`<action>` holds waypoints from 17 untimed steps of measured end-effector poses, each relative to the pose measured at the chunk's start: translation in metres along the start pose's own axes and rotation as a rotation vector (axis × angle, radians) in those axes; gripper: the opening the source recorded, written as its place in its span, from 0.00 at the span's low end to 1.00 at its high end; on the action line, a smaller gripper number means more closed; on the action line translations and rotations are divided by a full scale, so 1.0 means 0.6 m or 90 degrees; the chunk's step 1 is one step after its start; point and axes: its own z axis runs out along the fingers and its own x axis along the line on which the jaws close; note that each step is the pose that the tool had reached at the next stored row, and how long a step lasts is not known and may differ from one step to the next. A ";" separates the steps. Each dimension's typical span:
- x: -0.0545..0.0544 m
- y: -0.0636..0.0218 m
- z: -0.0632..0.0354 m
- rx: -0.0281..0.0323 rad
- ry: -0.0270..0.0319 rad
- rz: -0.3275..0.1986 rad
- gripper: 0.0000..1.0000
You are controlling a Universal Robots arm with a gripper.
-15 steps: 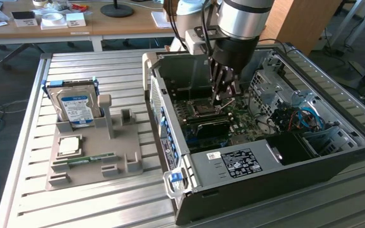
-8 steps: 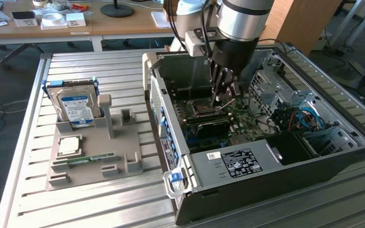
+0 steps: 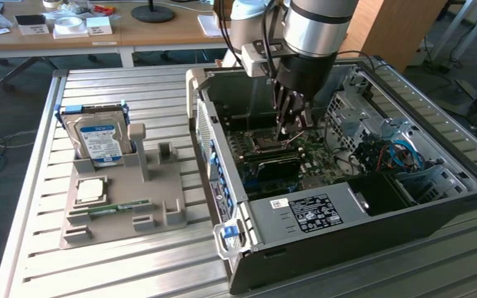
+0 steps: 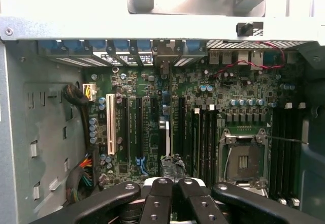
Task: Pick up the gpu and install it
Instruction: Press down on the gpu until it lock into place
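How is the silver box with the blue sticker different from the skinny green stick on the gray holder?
The hard drive is big and chunky; the memory stick is thin and narrow. The hard drive stands upright; the memory stick lies low, lengthwise. The hard drive is silver with a blue-white label; the memory stick is green. Both sit in the gray holder.

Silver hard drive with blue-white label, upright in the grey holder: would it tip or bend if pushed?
The silver hard drive looks metal-cased, so probably stiff, heavy for its size. Standing on edge in the grey holder, it could tip once freed.
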 end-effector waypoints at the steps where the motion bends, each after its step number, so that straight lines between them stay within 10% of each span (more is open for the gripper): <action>1: 0.000 0.000 0.000 0.0000 0.0000 0.000 0.11; 17: -0.005 0.000 0.010 0.0000 -0.0001 0.000 0.11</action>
